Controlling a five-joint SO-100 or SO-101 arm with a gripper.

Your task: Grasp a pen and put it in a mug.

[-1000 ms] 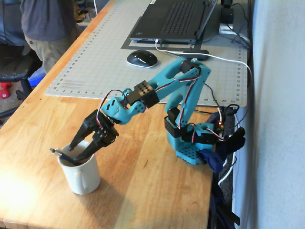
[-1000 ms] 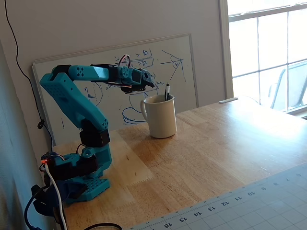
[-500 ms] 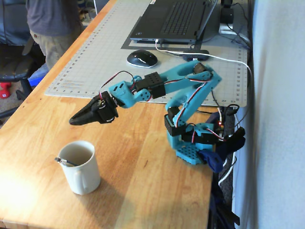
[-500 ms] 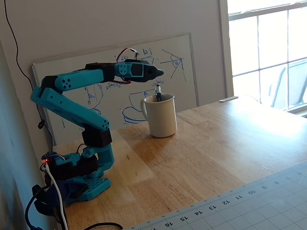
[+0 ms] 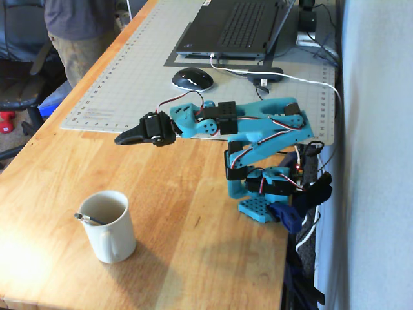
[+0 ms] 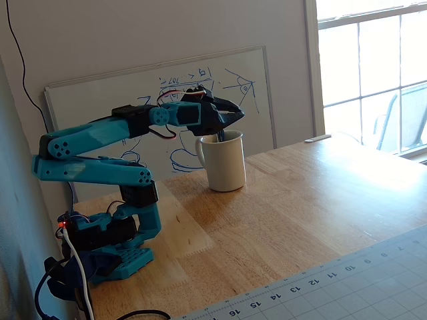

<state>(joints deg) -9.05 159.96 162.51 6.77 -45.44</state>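
The cream-white mug (image 5: pixel 115 236) stands on the wooden table near the front left in a fixed view, handle toward the camera. The dark pen (image 5: pixel 92 220) lies slanted inside it, its silver end resting on the left rim. In another fixed view the mug (image 6: pixel 226 163) stands in front of the whiteboard, and a dark bit of the pen (image 6: pixel 219 137) shows at its rim. My gripper (image 5: pixel 124 138) hovers above the table, apart from the mug and right above it in that view. Its jaws look closed and empty. It also shows in the other fixed view (image 6: pixel 238 115).
A grey cutting mat (image 5: pixel 129 77) holds a black mouse (image 5: pixel 192 79) and a laptop (image 5: pixel 239 26) behind the arm. A person (image 5: pixel 77 26) stands at the far left. The arm's base (image 5: pixel 264 200) is clamped at the table's right edge. A whiteboard (image 6: pixel 133 93) leans on the wall.
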